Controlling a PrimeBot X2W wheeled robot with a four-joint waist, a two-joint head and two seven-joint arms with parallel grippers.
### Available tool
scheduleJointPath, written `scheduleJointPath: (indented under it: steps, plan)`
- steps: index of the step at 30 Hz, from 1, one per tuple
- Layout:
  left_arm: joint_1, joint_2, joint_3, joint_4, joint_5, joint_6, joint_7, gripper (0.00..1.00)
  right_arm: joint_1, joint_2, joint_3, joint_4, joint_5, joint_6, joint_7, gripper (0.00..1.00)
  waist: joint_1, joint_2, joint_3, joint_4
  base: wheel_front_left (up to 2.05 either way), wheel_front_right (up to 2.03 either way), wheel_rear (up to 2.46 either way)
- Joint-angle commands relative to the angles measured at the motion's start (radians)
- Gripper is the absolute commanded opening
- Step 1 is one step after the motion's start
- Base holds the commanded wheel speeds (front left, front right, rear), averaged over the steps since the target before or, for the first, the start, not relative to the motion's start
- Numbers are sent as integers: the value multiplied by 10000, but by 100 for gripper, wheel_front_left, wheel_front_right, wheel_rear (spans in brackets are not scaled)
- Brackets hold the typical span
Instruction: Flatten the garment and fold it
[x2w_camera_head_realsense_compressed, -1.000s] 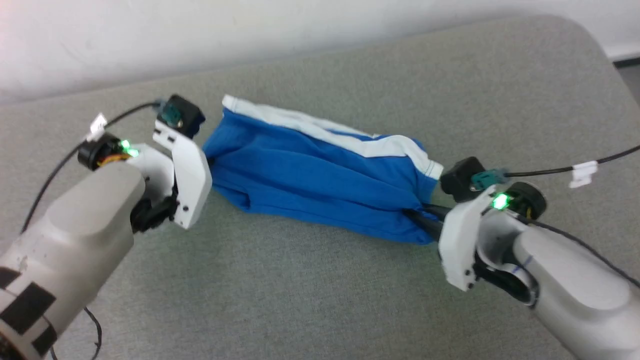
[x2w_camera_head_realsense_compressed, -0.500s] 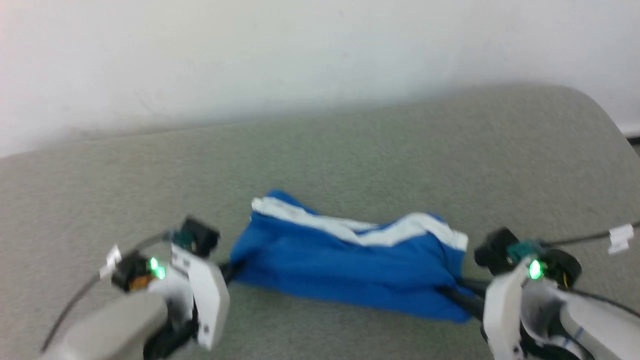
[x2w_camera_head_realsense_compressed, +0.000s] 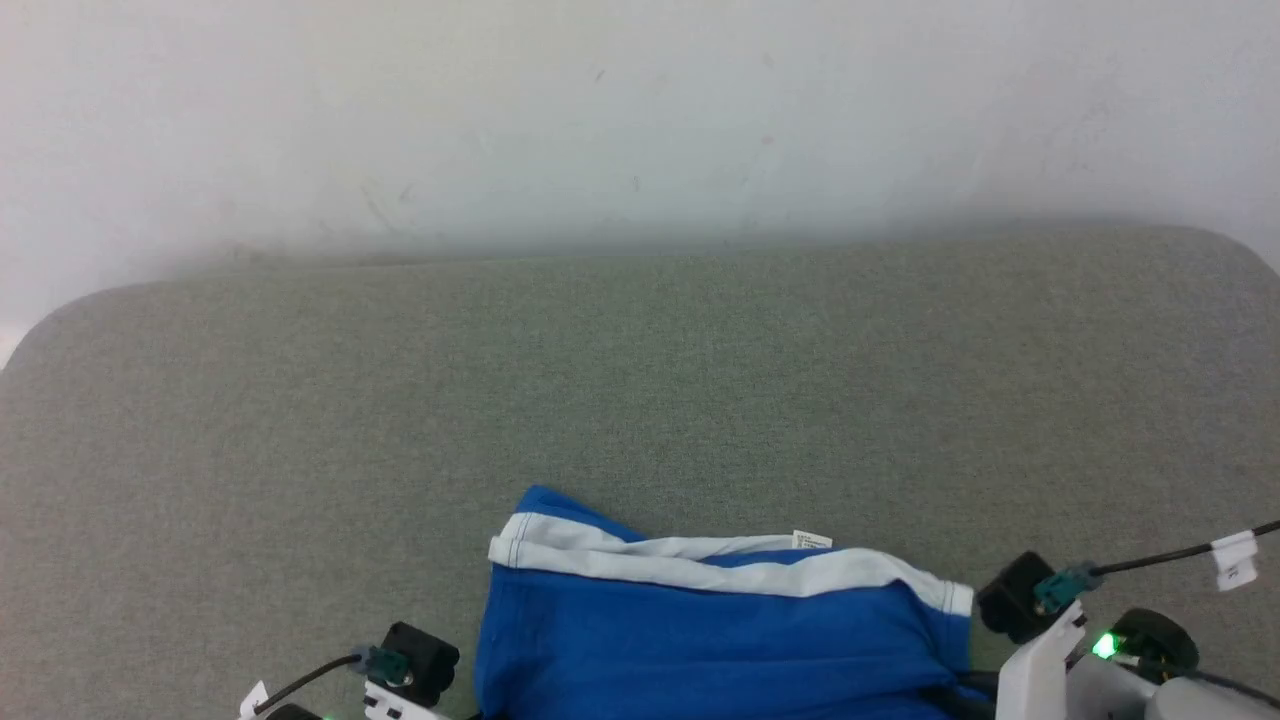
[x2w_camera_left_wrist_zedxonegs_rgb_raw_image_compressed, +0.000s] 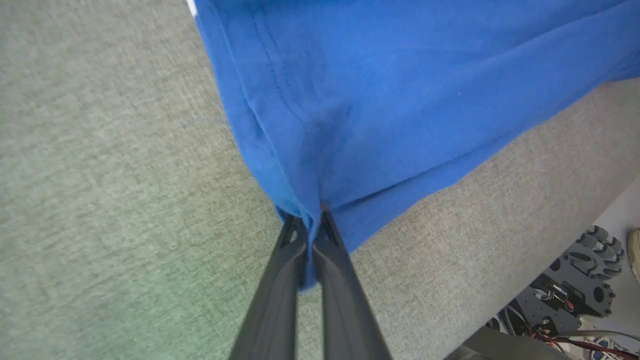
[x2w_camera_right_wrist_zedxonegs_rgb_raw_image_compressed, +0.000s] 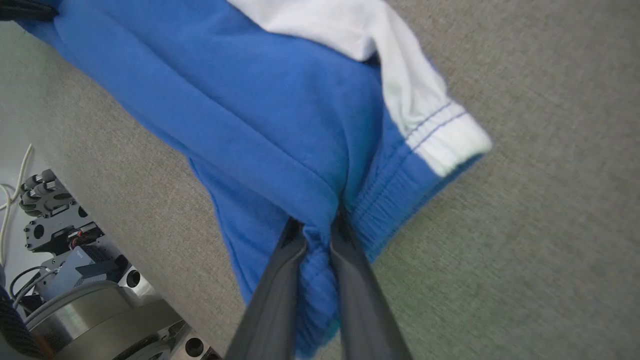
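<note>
Stretching out is judged to be the step in hand. The garment (x2w_camera_head_realsense_compressed: 720, 640) is seen at the bottom centre of the head view, over the grey padded surface (x2w_camera_head_realsense_compressed: 640, 400). Its white waistband (x2w_camera_head_realsense_compressed: 700, 565) is run across the top and a small label (x2w_camera_head_realsense_compressed: 812, 540) is perched just above it. Whether the cloth is resting or slightly lifted cannot be told.

In the left wrist view the left gripper (x2w_camera_left_wrist_zedxonegs_rgb_raw_image_compressed: 311, 222) is shown clenched on a blue hem edge at lower centre, with cloth pinched between the dark fingers. In the right wrist view the right gripper (x2w_camera_right_wrist_zedxonegs_rgb_raw_image_compressed: 318, 225) is shown clamped on a gathered blue edge, just beside the white trim (x2w_camera_right_wrist_zedxonegs_rgb_raw_image_compressed: 445, 140).

The pinches themselves are told by the wrist views, and the spread of the whole cloth by the head view. The robot's base (x2w_camera_left_wrist_zedxonegs_rgb_raw_image_compressed: 575, 290) is glimpsed at the left wrist view's lower right, past the surface's edge.

Next, a release by both grippers would be called for, so that the cloth is left lying on the surface before any fold is made.
</note>
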Motion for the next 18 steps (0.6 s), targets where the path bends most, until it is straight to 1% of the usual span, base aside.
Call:
scheduleJointPath:
  steps: [1, 2, 3, 4, 5, 6, 9, 13, 16, 18]
  plan:
    - [169, -69, -29, 246, 10, -27, 3, 0, 122, 109, 52, 195, 24, -23, 25, 0, 0, 0, 117, -50, 0, 0, 0]
    - [220, -174, -47, 411, 2, -78, 3, 0, 120, 180, 113, 324, -40, -23, -12, 3, 0, 0, 137, -56, 0, 0, 0]
    - [251, -259, -60, 592, 21, -134, -29, 0, 110, 259, 114, 458, -86, -23, -87, 36, 0, 0, 159, -77, 0, 0, 0]
    - [258, -345, -33, 749, 35, -133, -143, 0, 90, 337, 74, 555, -121, -23, -189, 100, 0, 0, 169, -95, 0, 0, 0]
    - [258, -422, 42, 859, 28, -89, -295, 35, 45, 394, -14, 607, -182, -23, -339, 100, 0, 0, 154, -118, 0, 0, 0]
    - [255, -464, 125, 934, 55, -39, -496, 100, -6, 435, -133, 607, -241, -23, -502, 100, 0, 0, 115, -151, 0, 0, 0]
    - [219, -440, 353, 935, 312, 237, -1183, 100, -101, 272, -421, 244, -428, -23, -702, 100, 0, 0, -65, -223, 0, 0, 0]
    - [246, -285, 844, 566, 757, 999, -2442, 100, -133, -396, -959, -815, -575, -23, -479, 100, 0, 0, -282, -294, 0, 0, 0]
    - [201, -253, 1312, 100, 1346, 1888, -3071, 100, -78, -966, -1573, -1606, -671, -23, -47, 100, 0, 0, -315, -291, 0, 0, 0]
    - [238, -292, 1783, -186, 1864, 2537, -3252, 100, 47, -1168, -2172, -1872, -658, -23, 344, 100, 0, 0, -295, -283, 0, 0, 0]
